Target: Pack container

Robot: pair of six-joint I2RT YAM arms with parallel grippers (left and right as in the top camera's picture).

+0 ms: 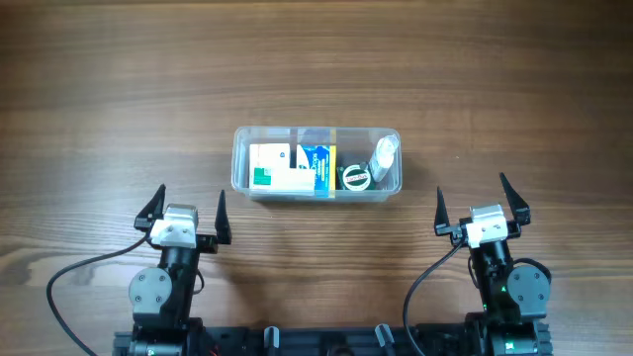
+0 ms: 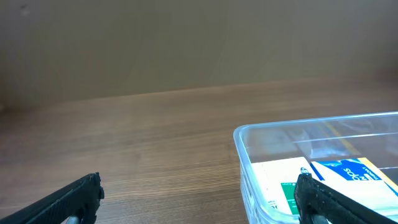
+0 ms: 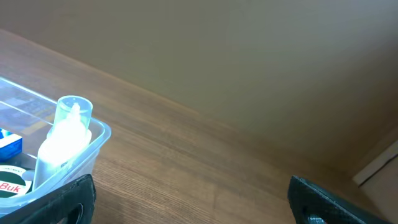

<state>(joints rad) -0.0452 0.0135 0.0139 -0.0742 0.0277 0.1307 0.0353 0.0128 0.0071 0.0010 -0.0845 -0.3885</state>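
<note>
The clear plastic container [image 1: 240, 168] stands at the table's centre. Inside it lie a white and green box [image 1: 269, 166], a blue and yellow box [image 1: 316, 164], a small round tin [image 1: 354, 177] and a clear-capped white bottle [image 1: 384, 156]. The container's corner [image 2: 249, 186] with the white and green box [image 2: 280, 183] shows in the left wrist view; its other end [image 3: 99, 140] with the bottle [image 3: 62, 140] shows in the right wrist view. My left gripper [image 1: 186, 211] is open and empty, near and left of the container. My right gripper [image 1: 482, 206] is open and empty, near and right of it.
The wooden table [image 1: 119, 89] spreads all round the container. A plain brown wall [image 2: 186, 43] stands beyond the table's far edge. The arms' bases and cables [image 1: 69, 277] sit at the near edge.
</note>
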